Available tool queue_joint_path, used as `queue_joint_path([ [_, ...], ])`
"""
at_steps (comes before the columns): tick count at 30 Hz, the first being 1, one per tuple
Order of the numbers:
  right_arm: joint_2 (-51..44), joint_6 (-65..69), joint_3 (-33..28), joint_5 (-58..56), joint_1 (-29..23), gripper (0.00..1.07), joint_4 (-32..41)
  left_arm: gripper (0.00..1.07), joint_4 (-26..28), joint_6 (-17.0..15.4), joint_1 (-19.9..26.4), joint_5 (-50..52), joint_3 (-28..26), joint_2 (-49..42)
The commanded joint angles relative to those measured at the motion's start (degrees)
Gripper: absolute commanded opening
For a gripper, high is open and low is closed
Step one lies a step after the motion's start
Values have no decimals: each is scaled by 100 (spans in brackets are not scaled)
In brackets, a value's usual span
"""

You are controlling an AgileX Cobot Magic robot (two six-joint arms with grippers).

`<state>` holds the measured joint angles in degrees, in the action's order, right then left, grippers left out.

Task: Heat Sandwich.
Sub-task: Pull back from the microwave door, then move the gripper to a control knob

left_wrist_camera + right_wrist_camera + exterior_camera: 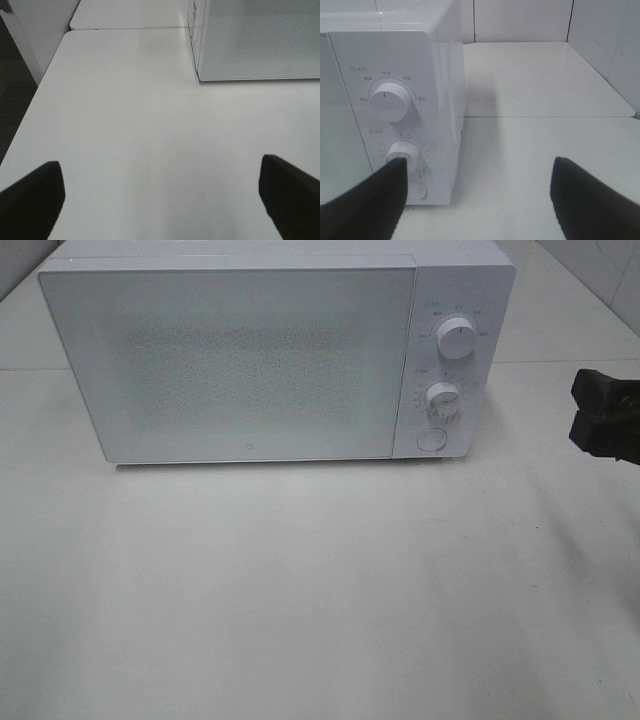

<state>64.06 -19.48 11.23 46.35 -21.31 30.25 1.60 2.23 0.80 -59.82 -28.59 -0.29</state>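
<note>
Risks slipping off the small lower dial (441, 400) on the microwave (230, 360) — right gripper (477, 170) spread wide, empty, just beside it; left gripper (160, 165) likewise released, past the microwave's opposite end.

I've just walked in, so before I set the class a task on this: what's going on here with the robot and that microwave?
A two-armed robot faces a white microwave on a white table; its door is closed. The right tool hangs open off the control-panel side, facing the lower dial and holding nothing. The left tool is open over bare table left of the microwave. No sandwich shows in any view, so whether one is inside cannot be told.
</note>
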Motion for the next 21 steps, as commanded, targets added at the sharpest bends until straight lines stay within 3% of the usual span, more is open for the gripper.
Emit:
queue_joint_path([
  [1, 0, -115, -86, 321, -298, 76, 344, 100, 29, 0, 0, 46, 17, -149],
  [12, 900, 115, -92, 922, -527, 76, 464, 100, 29, 0, 0, 46, 17, -149],
  [21, 2097, 470, -92, 2074, -1312, 76, 773, 100, 29, 0, 0, 46, 17, -149],
])
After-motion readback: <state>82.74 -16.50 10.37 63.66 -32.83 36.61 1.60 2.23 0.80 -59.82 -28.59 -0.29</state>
